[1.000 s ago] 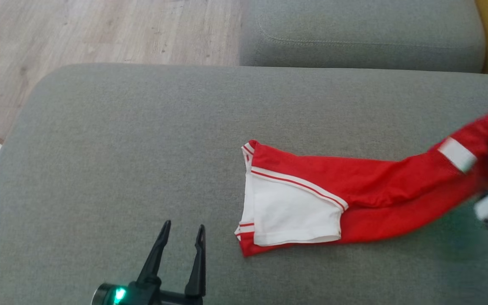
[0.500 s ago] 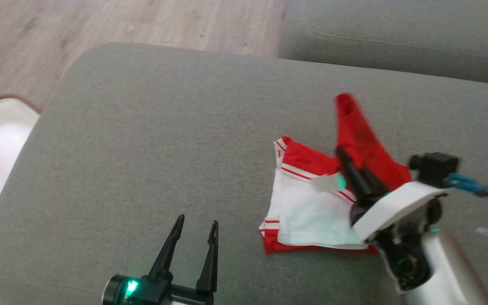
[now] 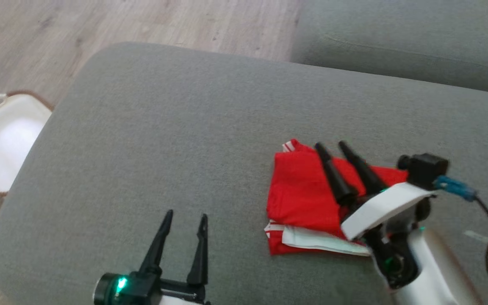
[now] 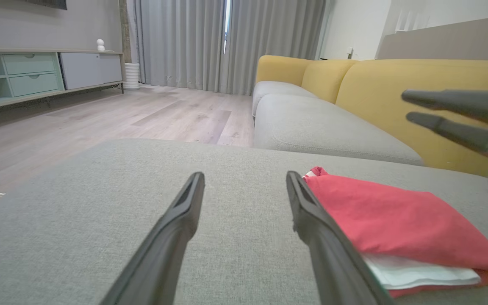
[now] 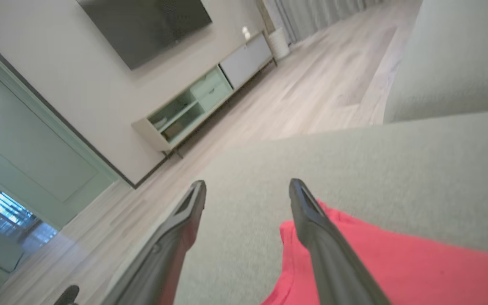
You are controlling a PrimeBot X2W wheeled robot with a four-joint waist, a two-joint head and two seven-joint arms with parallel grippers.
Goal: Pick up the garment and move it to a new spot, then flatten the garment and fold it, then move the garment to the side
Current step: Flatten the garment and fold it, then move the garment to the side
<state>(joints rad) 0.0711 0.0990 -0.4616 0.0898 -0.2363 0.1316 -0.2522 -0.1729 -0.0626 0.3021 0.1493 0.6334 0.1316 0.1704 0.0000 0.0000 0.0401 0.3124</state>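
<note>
The red garment (image 3: 301, 197) is recorded folded, with a white layer showing at its near edge, flat on the grey cushion (image 3: 176, 127), right of centre. The right gripper (image 3: 332, 146) is held above it, clear of the cloth, fingers spread wide, nothing gripped. The left gripper (image 3: 186, 214) is noted left of the garment, apart, likewise spread and empty.
</note>
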